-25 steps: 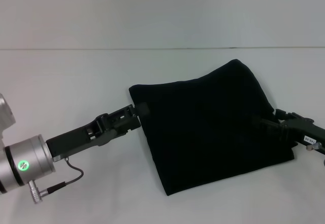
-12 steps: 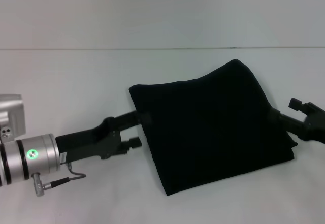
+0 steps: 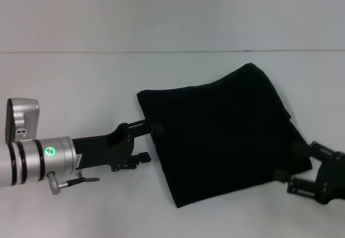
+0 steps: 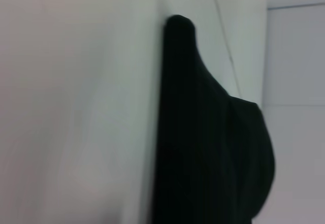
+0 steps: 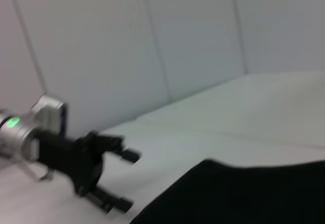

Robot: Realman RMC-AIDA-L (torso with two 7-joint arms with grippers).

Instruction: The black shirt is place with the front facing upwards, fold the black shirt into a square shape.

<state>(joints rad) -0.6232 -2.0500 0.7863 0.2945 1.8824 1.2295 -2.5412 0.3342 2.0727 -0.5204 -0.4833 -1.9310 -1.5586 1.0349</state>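
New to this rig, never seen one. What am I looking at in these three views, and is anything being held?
It is a two-armed robot at a white table. The wide picture comes from a camera on its head, looking down. The other two come from cameras on each wrist.

On the table lies the black shirt, already folded into a rough square, so no lettering shows.

The left gripper sits at the shirt's left edge, fingers open, one tip touching or just over the edge. The right gripper is at the shirt's near right corner, fingers open too. Neither holds anything.

The right wrist picture shows the left gripper from across the shirt.
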